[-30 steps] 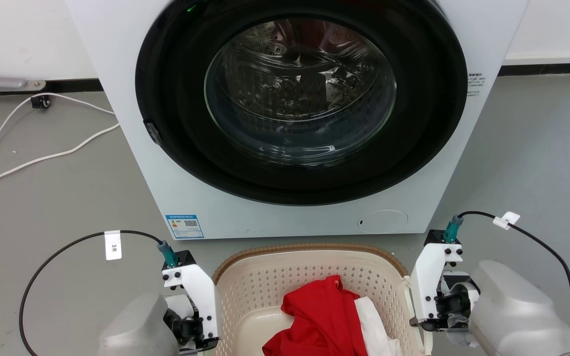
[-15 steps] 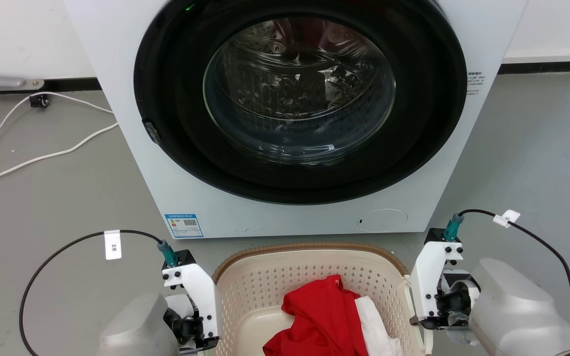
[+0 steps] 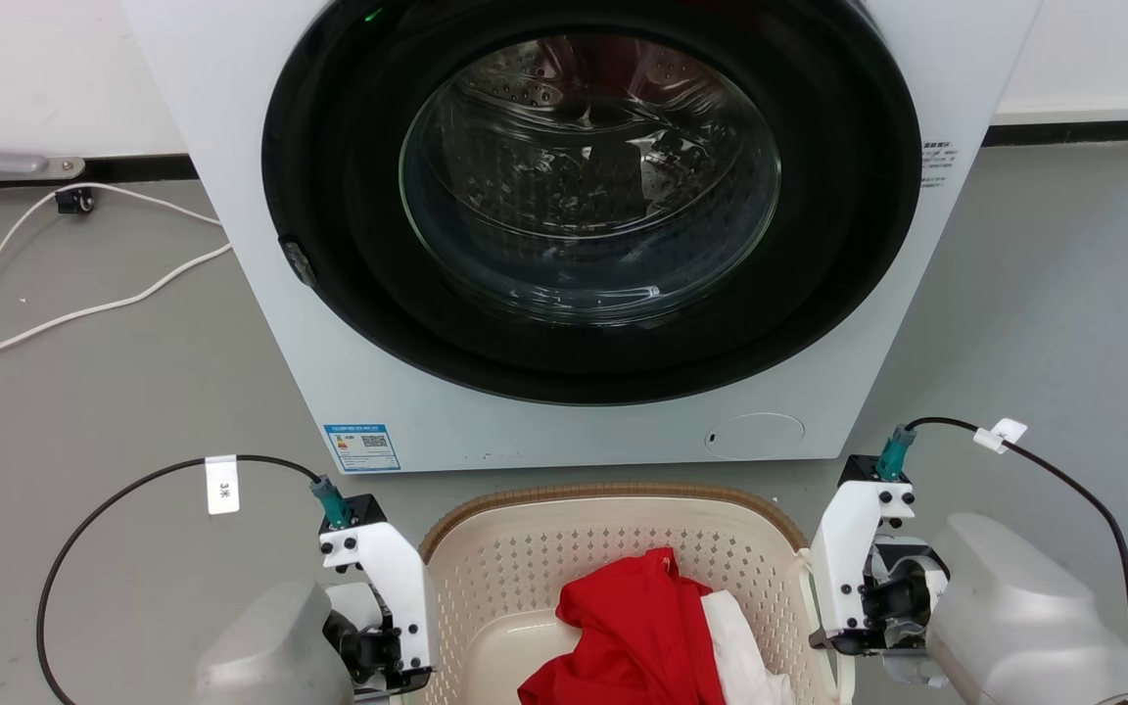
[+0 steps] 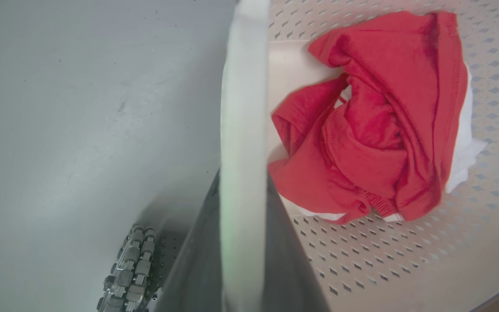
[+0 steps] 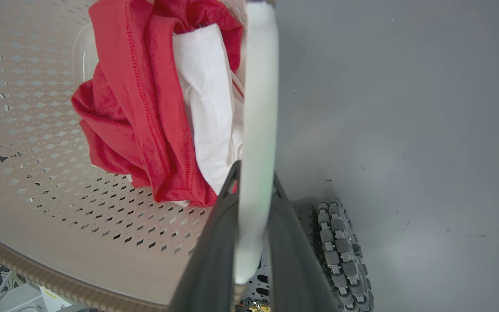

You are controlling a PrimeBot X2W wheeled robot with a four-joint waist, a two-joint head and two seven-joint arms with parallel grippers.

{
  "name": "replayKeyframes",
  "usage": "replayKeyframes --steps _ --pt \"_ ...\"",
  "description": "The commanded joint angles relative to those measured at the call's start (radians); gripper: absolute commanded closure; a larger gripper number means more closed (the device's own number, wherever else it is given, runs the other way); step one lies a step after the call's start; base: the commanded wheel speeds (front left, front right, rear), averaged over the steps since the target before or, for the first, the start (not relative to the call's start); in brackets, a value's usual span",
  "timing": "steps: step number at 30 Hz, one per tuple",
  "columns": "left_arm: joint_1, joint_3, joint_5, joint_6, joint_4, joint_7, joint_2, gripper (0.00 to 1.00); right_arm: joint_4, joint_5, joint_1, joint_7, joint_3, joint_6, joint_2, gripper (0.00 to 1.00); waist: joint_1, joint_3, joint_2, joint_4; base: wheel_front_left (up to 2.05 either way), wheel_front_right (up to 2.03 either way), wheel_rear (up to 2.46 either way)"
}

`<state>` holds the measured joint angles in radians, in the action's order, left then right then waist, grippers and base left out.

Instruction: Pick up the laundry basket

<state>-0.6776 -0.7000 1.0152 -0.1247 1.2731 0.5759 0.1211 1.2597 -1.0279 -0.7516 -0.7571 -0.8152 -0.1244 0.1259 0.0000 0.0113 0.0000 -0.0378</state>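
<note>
- Head view puts the laundry basket (image 3: 613,490) low and central, just in front of the washing machine (image 3: 329,392) and between the two arms. I cannot tell whether its base is off the floor (image 3: 1014,294).
- Left wrist view: the left gripper (image 4: 244,177) is clamped on the left handle (image 4: 243,86), one dark finger on each face of the white band.
- Right wrist view: the right gripper (image 5: 256,173) is closed the same way on the right handle (image 5: 260,86).
- With both holds looking seated, the lift should probably be straight up, both arms rising together and level, so neither thin handle twists or slips out.
- The red garment (image 3: 642,627) and white garment (image 3: 740,646) lie loose toward the right side. A tilt that way could shift them.
- Keep the far rim off the washing machine front, and the base above the robot's wheel (image 4: 132,260).
</note>
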Motion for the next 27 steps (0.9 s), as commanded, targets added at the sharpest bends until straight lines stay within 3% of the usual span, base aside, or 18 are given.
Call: replayKeyframes --steps 1,27 --pt "-0.023 0.001 0.009 -0.011 -0.013 -0.009 -0.022 1.0 -0.01 -0.012 -0.007 -0.005 0.0 -0.012 -0.033 1.0 0.0 0.001 0.0 0.0 0.0 0.0 0.0" --pt "-0.023 -0.023 0.033 -0.011 -0.01 -0.021 -0.023 1.0 -0.006 -0.03 -0.006 -0.016 -0.015 -0.012 -0.037 1.0 0.0 0.002 0.0 -0.007 0.0 0.0 0.0"
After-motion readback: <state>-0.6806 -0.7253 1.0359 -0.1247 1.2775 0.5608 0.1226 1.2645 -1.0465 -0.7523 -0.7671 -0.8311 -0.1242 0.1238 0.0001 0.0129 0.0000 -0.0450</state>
